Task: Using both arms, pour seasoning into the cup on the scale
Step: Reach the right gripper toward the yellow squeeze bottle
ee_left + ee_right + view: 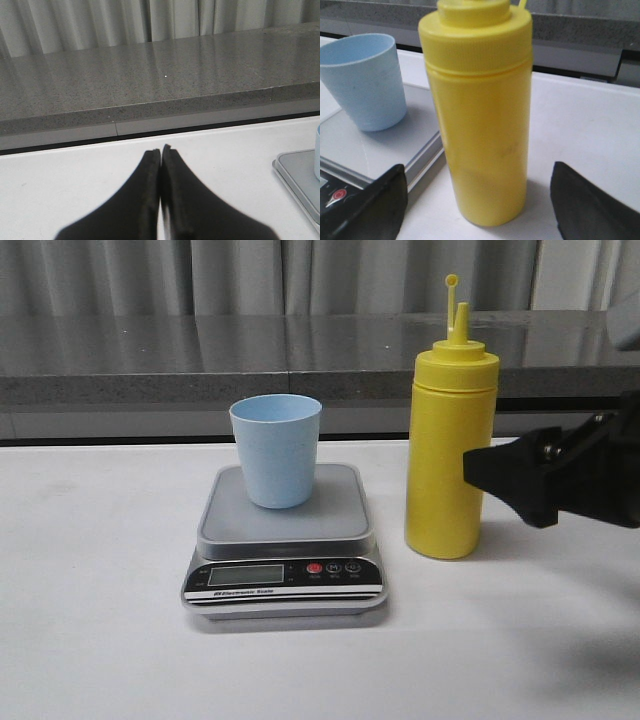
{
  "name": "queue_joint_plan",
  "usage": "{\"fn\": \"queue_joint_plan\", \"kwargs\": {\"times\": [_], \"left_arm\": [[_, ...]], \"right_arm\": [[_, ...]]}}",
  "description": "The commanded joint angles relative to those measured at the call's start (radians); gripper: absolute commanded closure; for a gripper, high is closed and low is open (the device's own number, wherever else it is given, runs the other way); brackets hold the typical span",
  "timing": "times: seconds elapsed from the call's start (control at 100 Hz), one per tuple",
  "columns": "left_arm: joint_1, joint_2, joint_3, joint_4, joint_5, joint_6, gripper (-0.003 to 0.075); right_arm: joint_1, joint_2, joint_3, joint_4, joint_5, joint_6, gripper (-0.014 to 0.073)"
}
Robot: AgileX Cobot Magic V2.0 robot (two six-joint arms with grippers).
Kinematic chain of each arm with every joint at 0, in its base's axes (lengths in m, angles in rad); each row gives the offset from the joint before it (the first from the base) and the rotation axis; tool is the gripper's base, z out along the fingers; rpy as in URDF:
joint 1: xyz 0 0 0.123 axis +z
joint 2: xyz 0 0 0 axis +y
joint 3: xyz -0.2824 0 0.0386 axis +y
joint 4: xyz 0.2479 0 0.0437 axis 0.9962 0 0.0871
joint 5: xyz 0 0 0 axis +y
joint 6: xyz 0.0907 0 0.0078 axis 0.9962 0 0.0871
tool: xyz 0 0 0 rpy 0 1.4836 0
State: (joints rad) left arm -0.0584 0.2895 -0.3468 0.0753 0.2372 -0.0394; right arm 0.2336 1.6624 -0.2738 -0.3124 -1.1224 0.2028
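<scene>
Right tool reaches in from the far side of the seasoning bottle as seen from the front, away from the scale; its black fingertip sits level with the bottle's midsection, and whether it touches cannot be told from this view. Bottle stands upright on the white worktop, just beside the scale, nozzle up, small tip cap tethered above it. Pale blue cup stands upright on the scale's grey platform, toward the back edge. Scale's black front panel shows an LCD and a red button. Grey stone ledge runs behind the scale, curtains above it. Left tool not seen from the front.

Left wrist view: left tool has both black fingers pressed together, closed on nothing, hanging over bare worktop. A corner of the scale and a sliver of the cup show at the frame edge, well apart from the fingertips.

Right wrist view: right tool is spread wide, one finger on the scale's side of the bottle, the other finger on the opposite side. Both fingers stand clear of the bottle; it is between them, ungripped. Cup on the scale platform beyond the bottle.
</scene>
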Motion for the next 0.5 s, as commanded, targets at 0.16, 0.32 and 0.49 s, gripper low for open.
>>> {"fn": "queue_joint_plan", "kwargs": {"times": [0.16,0.32,0.49], "left_arm": [[0.001,0.006,-0.026,-0.008,-0.082,-0.001,0.0738],[0.001,0.006,-0.026,-0.008,-0.082,-0.001,0.0738],[0.001,0.006,-0.026,-0.008,-0.082,-0.001,0.0738]], "right_arm": [[0.001,0.061,-0.041,-0.012,-0.161,-0.002,0.0006],[0.001,0.073,-0.080,-0.017,-0.146,-0.002,0.0006],[0.001,0.073,-0.109,-0.024,-0.115,-0.001,0.0006]]}}
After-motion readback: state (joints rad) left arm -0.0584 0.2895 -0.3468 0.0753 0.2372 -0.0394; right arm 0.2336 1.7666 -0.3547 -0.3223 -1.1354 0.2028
